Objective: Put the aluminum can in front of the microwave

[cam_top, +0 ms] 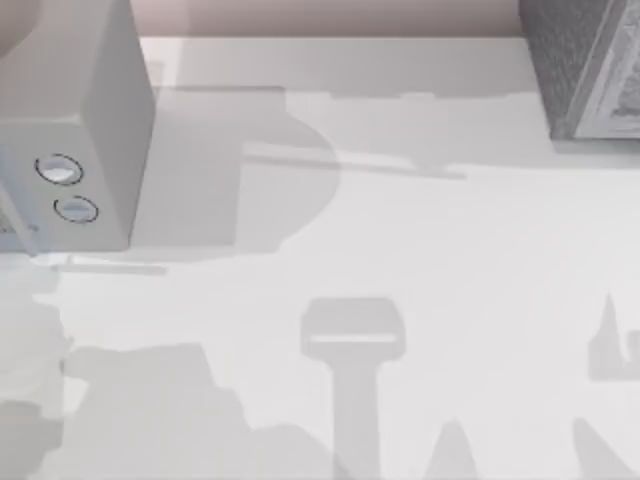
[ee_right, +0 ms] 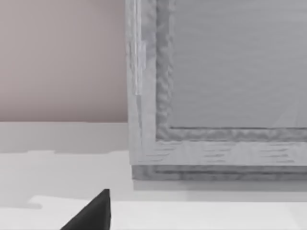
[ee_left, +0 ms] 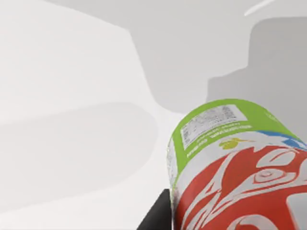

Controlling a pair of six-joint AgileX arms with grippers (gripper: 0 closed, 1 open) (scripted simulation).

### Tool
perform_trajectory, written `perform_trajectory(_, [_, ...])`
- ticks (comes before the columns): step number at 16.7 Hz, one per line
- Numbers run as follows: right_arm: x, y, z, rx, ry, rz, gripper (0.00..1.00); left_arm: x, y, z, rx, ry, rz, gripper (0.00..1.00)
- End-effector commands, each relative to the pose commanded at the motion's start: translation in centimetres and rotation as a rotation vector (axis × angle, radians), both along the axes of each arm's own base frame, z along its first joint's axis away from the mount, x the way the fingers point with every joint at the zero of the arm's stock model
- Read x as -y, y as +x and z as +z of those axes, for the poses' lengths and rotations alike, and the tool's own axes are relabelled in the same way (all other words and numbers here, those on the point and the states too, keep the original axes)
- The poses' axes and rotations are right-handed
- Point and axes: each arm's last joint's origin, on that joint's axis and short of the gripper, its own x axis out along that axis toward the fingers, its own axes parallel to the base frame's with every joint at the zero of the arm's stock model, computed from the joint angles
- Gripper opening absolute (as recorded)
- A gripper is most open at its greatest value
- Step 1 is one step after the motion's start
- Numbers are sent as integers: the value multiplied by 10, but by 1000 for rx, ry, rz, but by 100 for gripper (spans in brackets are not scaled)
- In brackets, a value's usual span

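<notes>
The aluminum can (ee_left: pixel 240 167) looms close in the left wrist view, tilted, its lime-green end pointing away and its red label nearest the camera. It hangs over the white table, and one dark finger (ee_left: pixel 156 215) of my left gripper presses against its side. The microwave (cam_top: pixel 70 130), a pale grey box with two round dials (cam_top: pixel 66 188), stands at the table's far left. In the right wrist view a dark fingertip (ee_right: pixel 93 213) of my right gripper points toward the speckled grey box (ee_right: pixel 216 96).
The darker speckled grey box with a pale framed panel (cam_top: pixel 590 70) stands at the back right corner. Arm shadows fall across the white table (cam_top: pixel 400 250) in the middle and along its front edge. A pinkish wall runs behind the table.
</notes>
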Motion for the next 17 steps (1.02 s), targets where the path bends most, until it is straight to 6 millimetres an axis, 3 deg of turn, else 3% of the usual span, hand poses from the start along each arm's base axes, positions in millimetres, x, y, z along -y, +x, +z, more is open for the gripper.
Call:
perform_trajectory(2, [0, 0, 0, 0, 0, 0, 100, -25, -15, 6, 89, 41, 104, 0])
perform_trajectory(5, [0, 0, 0, 0, 0, 0, 100, -43, -29, 16, 204, 74, 212, 0])
perform_trajectory(17, [0, 0, 0, 0, 0, 0, 100, -45, -30, 9, 220, 75, 227, 0])
